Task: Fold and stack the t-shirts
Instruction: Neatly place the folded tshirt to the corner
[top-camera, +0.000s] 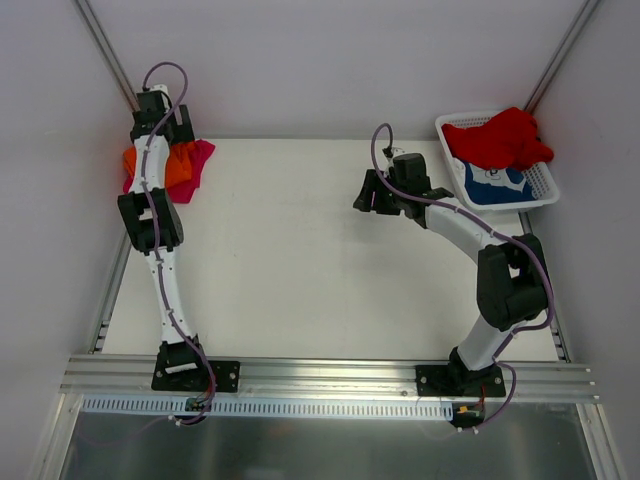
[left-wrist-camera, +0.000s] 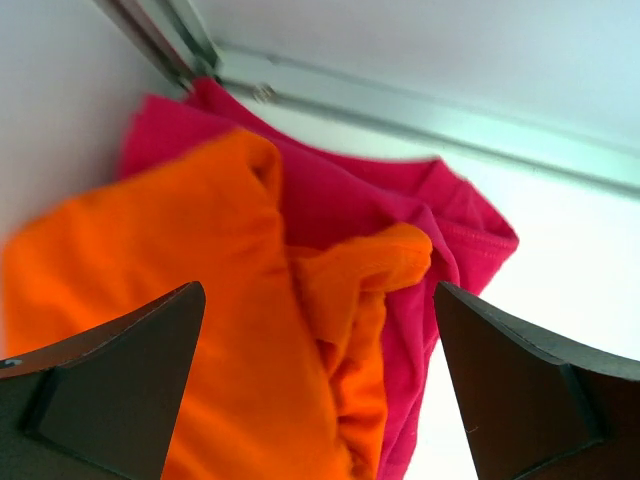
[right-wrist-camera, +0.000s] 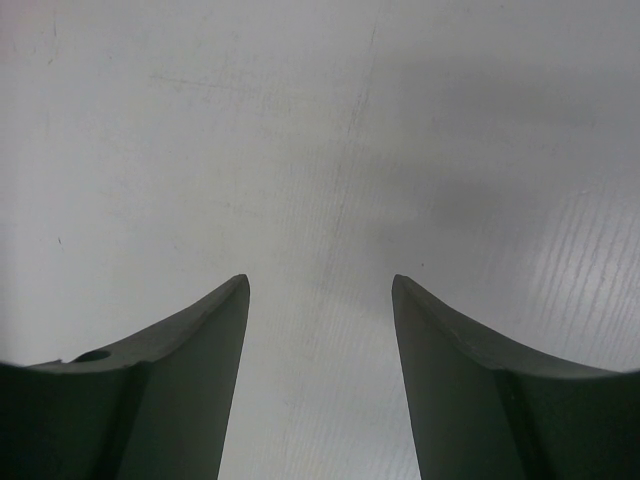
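A crumpled bright orange t-shirt (left-wrist-camera: 200, 260) lies on top of a magenta-pink t-shirt (left-wrist-camera: 350, 200) in the table's far left corner, against the wall. My left gripper (left-wrist-camera: 318, 290) hovers just above this pile, open, with the orange cloth showing between its fingers but not pinched. From above, the left gripper (top-camera: 168, 138) covers the middle of the orange shirt (top-camera: 180, 170) and the pink shirt (top-camera: 200, 158). My right gripper (right-wrist-camera: 320, 282) is open over bare table, holding nothing; from above, the right gripper (top-camera: 364, 198) sits right of centre. A red t-shirt (top-camera: 500, 138) lies over a blue t-shirt with a white print (top-camera: 495, 183).
The red and blue shirts sit in a white lattice basket (top-camera: 543, 183) at the back right corner. A metal rail (left-wrist-camera: 420, 120) runs along the far wall behind the left pile. Side walls close in on both edges of the white table (top-camera: 300, 260).
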